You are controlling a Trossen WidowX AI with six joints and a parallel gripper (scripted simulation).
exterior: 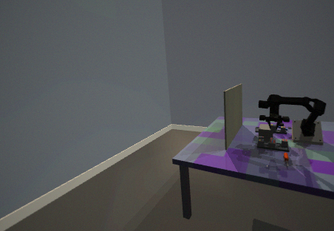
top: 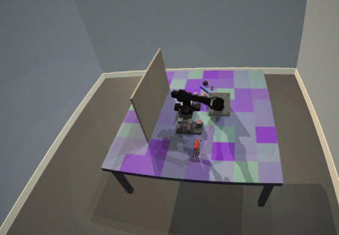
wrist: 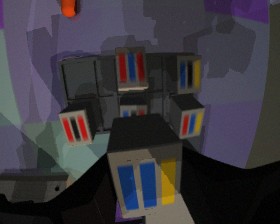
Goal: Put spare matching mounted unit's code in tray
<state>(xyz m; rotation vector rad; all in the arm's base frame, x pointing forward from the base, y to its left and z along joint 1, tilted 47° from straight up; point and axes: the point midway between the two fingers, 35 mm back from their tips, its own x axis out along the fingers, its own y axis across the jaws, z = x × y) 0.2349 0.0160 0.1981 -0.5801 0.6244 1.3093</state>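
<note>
My gripper (exterior: 274, 122) (wrist: 140, 149) is shut on a grey block with blue, blue and yellow stripes (wrist: 148, 185), held above the table near the front rack. This dark rack (top: 193, 131) (wrist: 80, 80) has one empty compartment. It holds a red-blue-red block (wrist: 131, 67), a blue-black-yellow block (wrist: 190, 75), a red-black-red block (wrist: 76, 129), a red-blue-yellow block (wrist: 192, 122) and a partly hidden block (wrist: 133, 110). A grey box with a pale top (exterior: 264, 132) stands behind the rack. I cannot tell which part is the tray or the mounted unit; the arm hides much there.
A tall tan board (top: 150, 92) (exterior: 233, 116) stands on the table's left. An orange-handled tool (top: 196, 144) (exterior: 286, 156) (wrist: 69, 7) lies in front of the rack. More small blocks (top: 203, 94) stand behind the arm, near a blue stick (top: 204, 89) and a dark round thing (top: 205, 82).
</note>
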